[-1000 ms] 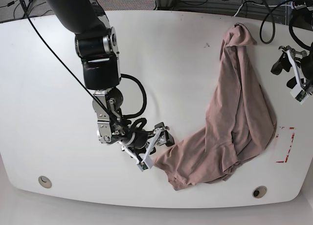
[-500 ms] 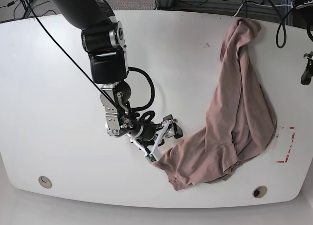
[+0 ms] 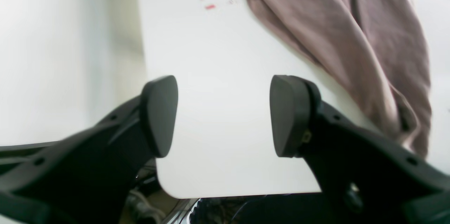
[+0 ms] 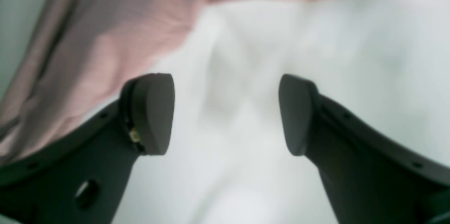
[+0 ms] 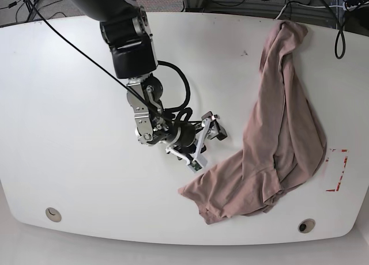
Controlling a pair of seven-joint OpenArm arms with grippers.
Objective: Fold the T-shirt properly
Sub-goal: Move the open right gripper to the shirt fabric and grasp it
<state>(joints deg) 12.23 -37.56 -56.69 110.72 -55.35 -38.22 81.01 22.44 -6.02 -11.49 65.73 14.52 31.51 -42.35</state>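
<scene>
My base view shows only the right gripper [image 5: 206, 144], just beside the T-shirt [image 5: 277, 144]; the left gripper [image 3: 225, 116] appears only in its own camera, over the table [image 3: 218, 76] edge. The T-shirt lies crumpled along the table's right side, with bare table to its left. Both claws stand wide apart, holding nothing.

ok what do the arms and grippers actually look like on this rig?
In the base view the right arm is glossy black with silver joint sections and a black cable looping beside the wrist; the right gripper has white finger brackets with a small green board. Up close, the right gripper's fingertips and the left gripper's fingertips are matte black rounded pads on black perforated fingers.
</scene>
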